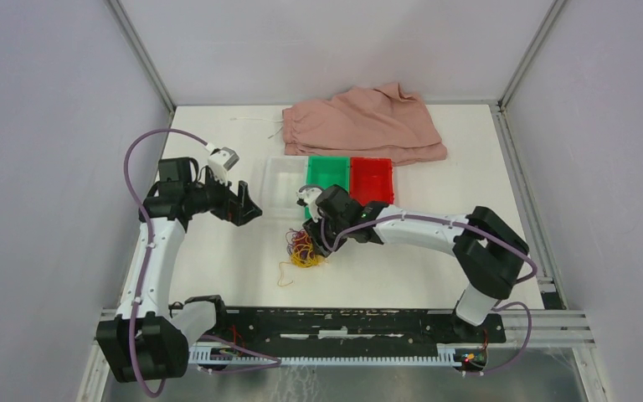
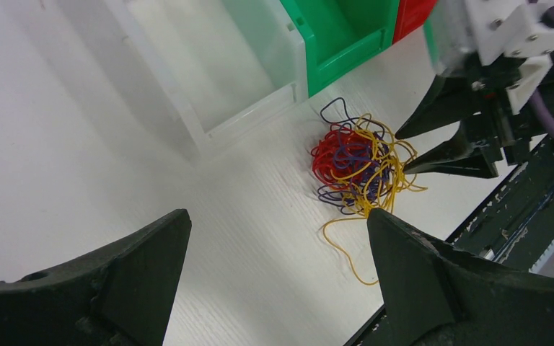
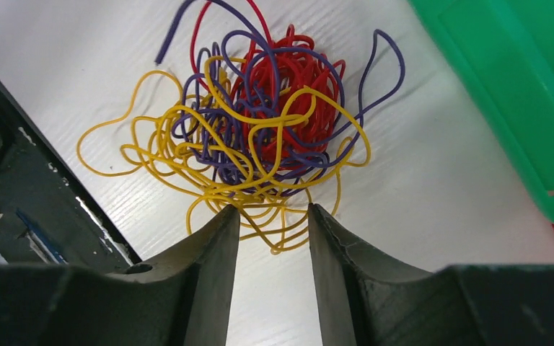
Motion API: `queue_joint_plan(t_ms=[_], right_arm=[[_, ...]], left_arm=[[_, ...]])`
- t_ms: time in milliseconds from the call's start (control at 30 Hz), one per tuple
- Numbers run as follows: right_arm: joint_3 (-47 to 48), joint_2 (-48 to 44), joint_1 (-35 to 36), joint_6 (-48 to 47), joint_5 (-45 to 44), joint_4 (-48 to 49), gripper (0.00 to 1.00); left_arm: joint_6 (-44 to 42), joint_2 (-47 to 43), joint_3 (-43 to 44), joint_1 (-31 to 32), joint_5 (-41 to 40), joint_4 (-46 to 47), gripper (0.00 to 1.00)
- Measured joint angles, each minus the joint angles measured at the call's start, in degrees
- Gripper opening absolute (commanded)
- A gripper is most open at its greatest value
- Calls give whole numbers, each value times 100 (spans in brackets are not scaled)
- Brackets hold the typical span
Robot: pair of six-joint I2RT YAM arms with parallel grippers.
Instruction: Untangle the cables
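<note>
The cables lie in one tangled ball (image 1: pixel 304 249) on the white table: a yellow cord (image 3: pixel 187 144), a red cord (image 3: pixel 296 72) and a dark purple cord (image 3: pixel 382 65). A yellow loop trails toward the front edge (image 2: pixel 339 245). My right gripper (image 3: pixel 273 209) is partly open, right at the tangle's near edge, with yellow loops lying between its fingertips. It also shows in the top view (image 1: pixel 316 240) and the left wrist view (image 2: pixel 402 153). My left gripper (image 2: pixel 275 216) is wide open and empty, well left of the tangle (image 1: pixel 247 205).
A clear bin (image 1: pixel 270 186), a green bin (image 1: pixel 328 159) and a red bin (image 1: pixel 372 160) stand in a row just behind the tangle. A pink cloth (image 1: pixel 364 126) lies at the back. A black rail (image 1: pixel 343 322) runs along the front edge.
</note>
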State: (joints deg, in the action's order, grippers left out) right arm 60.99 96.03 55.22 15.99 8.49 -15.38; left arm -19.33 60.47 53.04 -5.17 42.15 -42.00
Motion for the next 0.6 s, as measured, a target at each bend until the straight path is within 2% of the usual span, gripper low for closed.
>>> queue_joint_plan(t_ms=[67, 200, 267, 400, 600], right_arm=[[116, 216, 2, -81, 81, -92, 40], [356, 455, 2, -234, 225, -249, 12], [367, 442, 2, -256, 273, -238, 5], [367, 267, 4, -234, 328, -304, 3], [402, -533, 59, -210, 354, -568, 4]], left_arm=[[0, -9, 17, 0, 0, -15, 99], [-4, -85, 57, 0, -2, -66, 99], [-7, -142, 59, 0, -2, -96, 99], [-7, -214, 59, 0, -2, -125, 99], [-7, -216, 83, 0, 20, -164, 99]])
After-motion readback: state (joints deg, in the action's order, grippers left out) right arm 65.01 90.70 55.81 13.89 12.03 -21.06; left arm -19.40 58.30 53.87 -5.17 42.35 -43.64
